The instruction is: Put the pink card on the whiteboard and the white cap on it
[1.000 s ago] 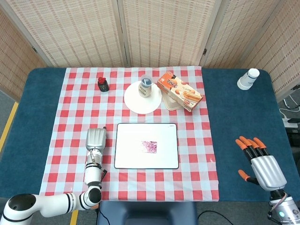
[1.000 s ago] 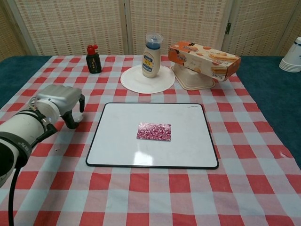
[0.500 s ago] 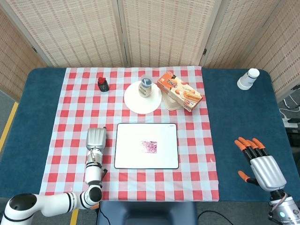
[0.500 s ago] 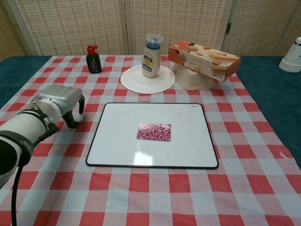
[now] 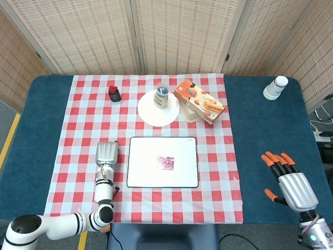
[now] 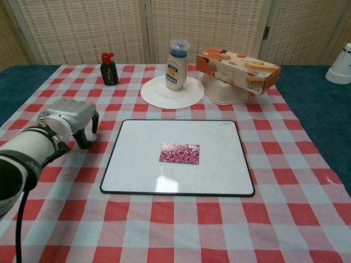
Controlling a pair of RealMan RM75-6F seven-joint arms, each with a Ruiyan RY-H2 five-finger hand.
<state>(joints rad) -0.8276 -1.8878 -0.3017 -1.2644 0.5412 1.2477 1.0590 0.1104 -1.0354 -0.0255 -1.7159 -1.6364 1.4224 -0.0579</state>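
The right hand hovers with fingers spread, holding nothing. The left hand, fingers curled around a small white object, sits just left of the whiteboard. The pink card lies on the whiteboard. Far right, the stack of white cups rests on the worktop.

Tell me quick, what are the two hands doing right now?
Left hand: fingers curled in, holding a small white object.
Right hand: open, fingers spread, holding nothing.

The stack of white cups is cut by the right edge in the chest view. The right hand shows only in the head view, lower right. Box lettering is too small to read.
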